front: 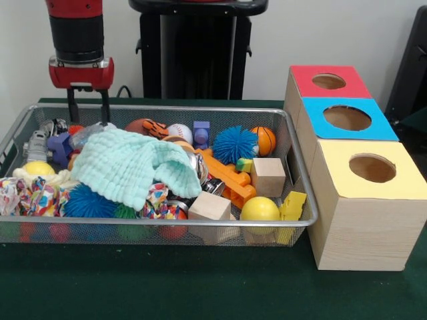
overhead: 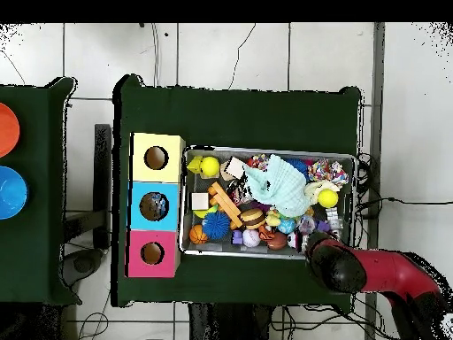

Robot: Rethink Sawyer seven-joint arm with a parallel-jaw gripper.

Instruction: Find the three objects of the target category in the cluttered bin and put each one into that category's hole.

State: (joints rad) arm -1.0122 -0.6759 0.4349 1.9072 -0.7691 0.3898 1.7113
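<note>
1. The wire mesh bin (front: 303,220) sits along the middle of the green table (front: 167,293), its long side parallel to the table's far edge, and is heaped with toys.
2. A clear wrinkly wrapper (front: 90,133) lies at the bin's far left end in the front view, just beside the mint-green cloth (front: 130,167) that is draped over the middle of the pile.
3. The red-topped box's hole (front: 329,81) is the farthest of three boxes lined up at the bin's right end, toward the table's far right corner; the blue-topped box (front: 347,119) and yellow-topped box (front: 372,170) stand in front of it, touching one another.
4. The gripper (front: 87,113) hangs at the bin's far left corner, its two black fingers (front: 70,107) apart and holding nothing, tips at about rim level just above the wrapper.
5. Around the cloth lie a blue spiky ball (front: 235,143), orange blocks (front: 227,177), wooden cubes (front: 268,175) and a yellow ball (front: 259,209).
</note>
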